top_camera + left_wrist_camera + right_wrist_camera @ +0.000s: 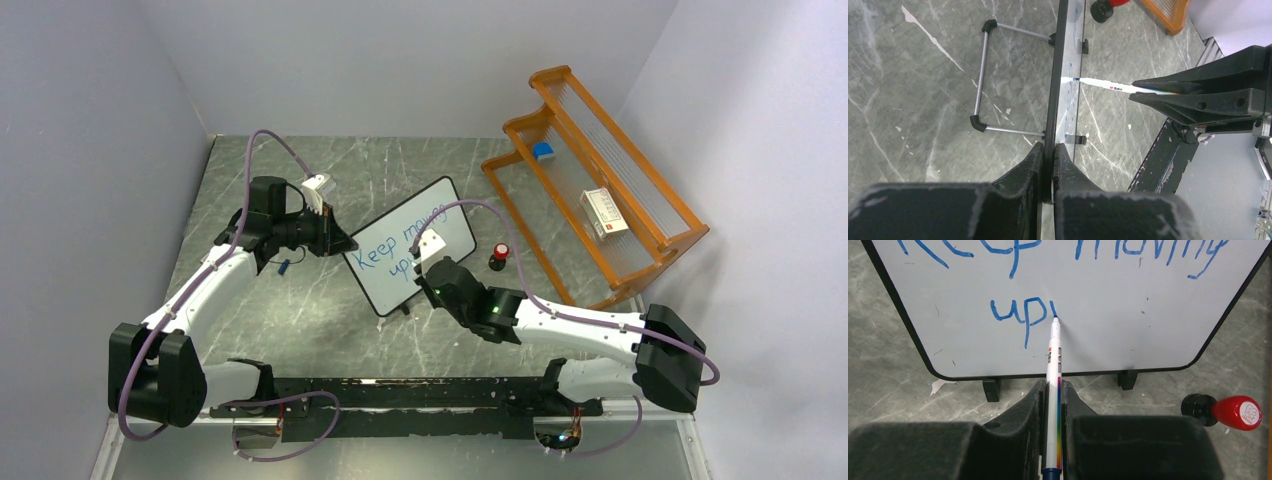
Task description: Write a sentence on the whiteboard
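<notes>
The right claw [1053,390] pinches the marker [1054,357], long axis straight ahead, tip touching the whiteboard [1128,325] just right of "up" in the sentence [1013,315]; the left claw [1048,152] pinches the whiteboard's edge.

Plain pale grey walls [420,60] close in the space on three sides, under soft, even light. The table [300,330] has a dark grey marble-patterned top streaked with white veins, and a black rail [400,395] runs along its near edge. An orange rack [553,76] with two stepped tiers stands on the table's far right, close to the right wall.
</notes>
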